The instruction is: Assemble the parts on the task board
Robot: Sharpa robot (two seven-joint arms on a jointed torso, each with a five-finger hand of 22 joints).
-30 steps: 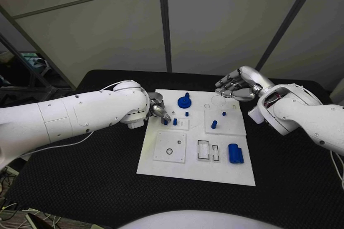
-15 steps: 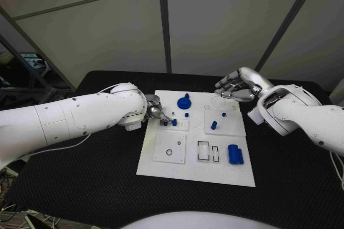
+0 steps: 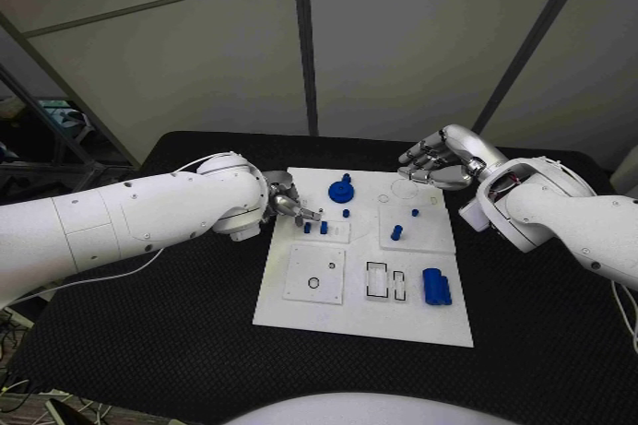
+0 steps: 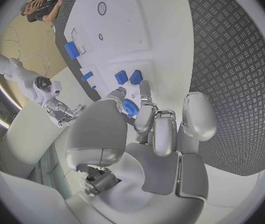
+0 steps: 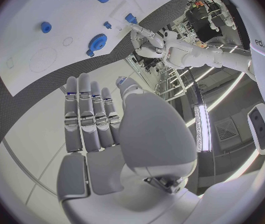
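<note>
Your left hand [image 3: 286,202] sits at the left edge of the task board [image 3: 333,301], w/ fingers curled in; the left wrist view puts the fingertips [image 4: 146,91] just beside two small blue pegs [image 3: 316,227], and a blue bit [image 4: 130,107] shows btwn thumb and fingers, but you can't tell if it's gripped or just lies behind. Your right hand [image 3: 439,158] hovers over the board's far right corner, fingers straight and together, thumb apart, holding nothing. On the board: a blue gear [image 3: 342,190] near the far edge, a small peg [image 3: 396,230] standing mid-right, a blue cylinder [image 3: 436,285] lying near the right edge. The board lies mid worktop [image 3: 159,342].
</note>
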